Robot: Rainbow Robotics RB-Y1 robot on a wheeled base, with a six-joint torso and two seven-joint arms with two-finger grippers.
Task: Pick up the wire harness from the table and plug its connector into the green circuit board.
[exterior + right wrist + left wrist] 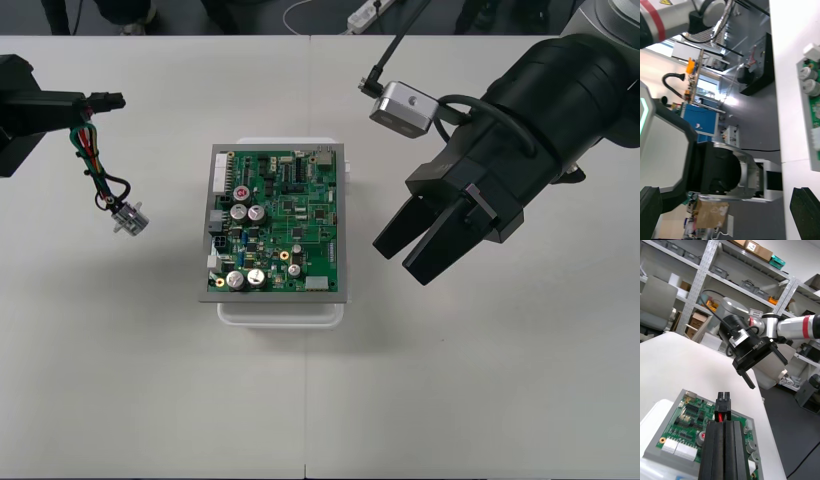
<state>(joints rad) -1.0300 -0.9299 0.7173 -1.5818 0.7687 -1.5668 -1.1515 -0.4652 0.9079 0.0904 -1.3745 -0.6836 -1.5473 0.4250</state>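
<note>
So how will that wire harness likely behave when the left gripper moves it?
Probably floppy: the wire harness trails in loose curls from the left gripper, shut near its plug. The metal socket at the free end may swing or drag. The plug looks stiff, jutting straight past the fingers.

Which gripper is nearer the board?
Right. The right gripper hovers open just off the board's right edge; left gripper, shut on the harness plug, sits farther out past its left edge.
</note>
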